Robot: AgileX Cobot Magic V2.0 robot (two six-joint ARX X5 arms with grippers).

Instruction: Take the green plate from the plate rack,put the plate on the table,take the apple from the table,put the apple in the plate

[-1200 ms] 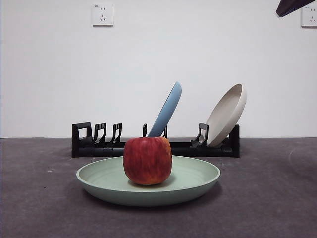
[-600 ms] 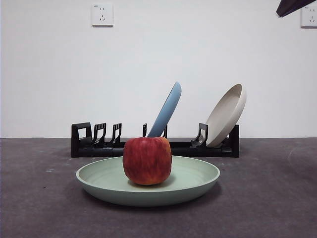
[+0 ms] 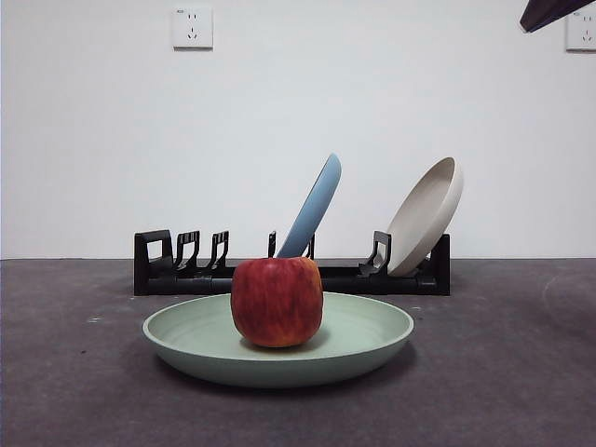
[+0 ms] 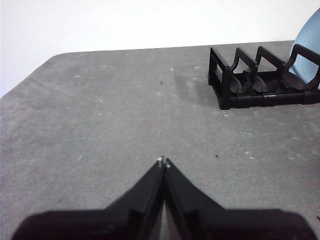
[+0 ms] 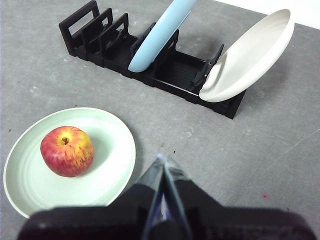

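One apple (image 3: 277, 302) sits inside one green plate (image 3: 368, 337) on the table (image 3: 503, 372), with two more plates, a blue plate (image 3: 314, 207) and a beige plate (image 3: 426, 215), leaning in the single plate rack (image 3: 177, 265) behind. The right gripper (image 5: 163, 161), jaws pressed together and holding nothing, hangs high above bare table well to the right of the green plate. The left gripper (image 4: 163, 162), likewise closed and empty, is above bare table well away from the rack.
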